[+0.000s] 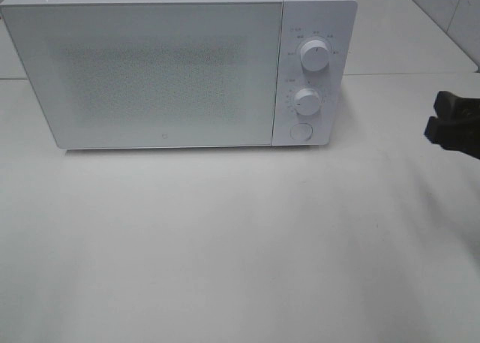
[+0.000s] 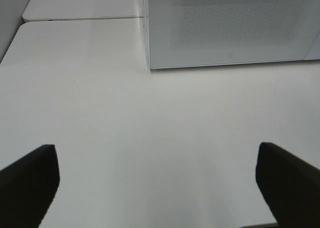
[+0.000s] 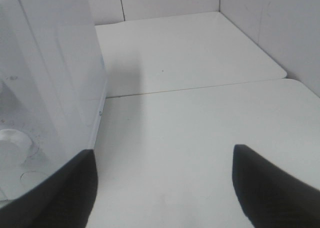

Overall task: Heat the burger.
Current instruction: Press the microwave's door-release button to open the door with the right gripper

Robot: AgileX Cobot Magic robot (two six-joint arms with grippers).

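The burger is out of view in every frame. A white microwave (image 1: 165, 73) stands at the back of the table with its door shut; its speckled door (image 2: 230, 28) hides the inside. My left gripper (image 2: 156, 160) is open over bare tabletop in front of the microwave's left corner, with nothing between its fingers. My right gripper (image 1: 437, 115) hovers open and empty at the right edge, beside the microwave's control side (image 3: 45, 88). In the right wrist view the right gripper (image 3: 165, 178) has its dark fingers spread wide.
The microwave panel carries an upper knob (image 1: 313, 55), a lower knob (image 1: 307, 101) and a round button (image 1: 300, 131). The white tabletop (image 1: 225, 245) spreads in front. White walls (image 3: 270, 23) close in behind and to the right.
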